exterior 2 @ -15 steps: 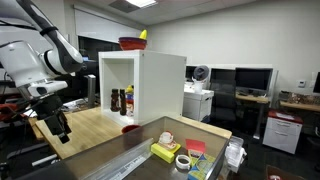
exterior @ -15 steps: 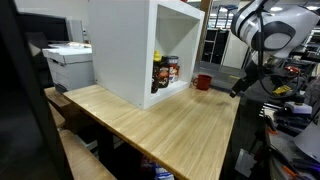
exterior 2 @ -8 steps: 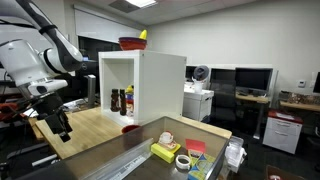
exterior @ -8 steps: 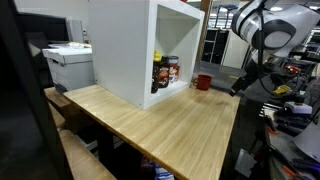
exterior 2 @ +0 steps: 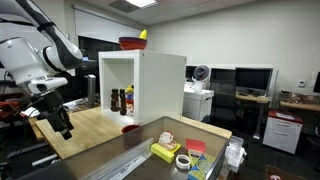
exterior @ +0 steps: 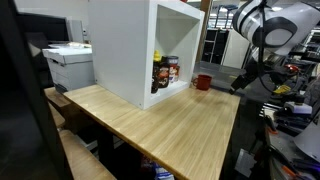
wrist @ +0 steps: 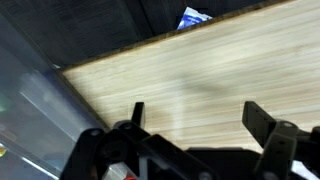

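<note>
Scanning an exterior view from the left: a grey box (exterior: 68,62) behind the far-left corner of the wooden table (exterior: 160,125). Next, a tall white cabinet (exterior: 130,50) standing on the tabletop, open at the front, with dark bottles (exterior: 165,72) lined up inside. Just right of the opening, a small red cup (exterior: 203,82) upright on the wood, apart from the cabinet wall. Farthest right, the gripper (exterior: 238,90) hanging by the table's right edge, near the red cup but not touching it.

In an exterior view with the arm at the left: gripper (exterior 2: 63,128) low by the table's edge, pointing down, jaws spread wide with nothing between them. Then the bottles (exterior 2: 121,101) inside the cabinet (exterior 2: 160,85), the red cup (exterior 2: 128,127) on the wood before the opening, and a red bowl (exterior 2: 130,43) on the cabinet roof. Further right, in the foreground, a yellow box (exterior 2: 165,152) and a roll of tape (exterior 2: 184,162) on a separate grey surface.

Through the wrist view: two black fingers (wrist: 137,112) standing fully apart, gripper (wrist: 200,118) empty, bare grain of the wooden table (wrist: 200,70) beneath, a blue scrap (wrist: 192,17) past its far edge.
</note>
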Controlling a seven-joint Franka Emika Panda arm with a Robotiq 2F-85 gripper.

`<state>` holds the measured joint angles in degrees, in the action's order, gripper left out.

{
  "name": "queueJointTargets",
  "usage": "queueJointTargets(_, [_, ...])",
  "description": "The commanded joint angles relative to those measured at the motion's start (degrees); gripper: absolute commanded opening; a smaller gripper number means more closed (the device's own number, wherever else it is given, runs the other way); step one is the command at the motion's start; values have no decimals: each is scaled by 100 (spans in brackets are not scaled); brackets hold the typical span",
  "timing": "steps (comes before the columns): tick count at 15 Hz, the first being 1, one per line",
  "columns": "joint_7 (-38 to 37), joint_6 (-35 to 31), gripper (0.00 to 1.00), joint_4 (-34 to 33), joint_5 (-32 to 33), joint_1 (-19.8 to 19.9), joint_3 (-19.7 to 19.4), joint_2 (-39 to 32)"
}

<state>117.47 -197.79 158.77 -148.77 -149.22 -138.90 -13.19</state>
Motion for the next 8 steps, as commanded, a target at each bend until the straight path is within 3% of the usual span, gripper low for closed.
queueJointTargets(1, [-2,-11,100,68,-60,0,15,-296])
queueJointTargets(8, [-48,-40,100,72,-59,2,26,-554])
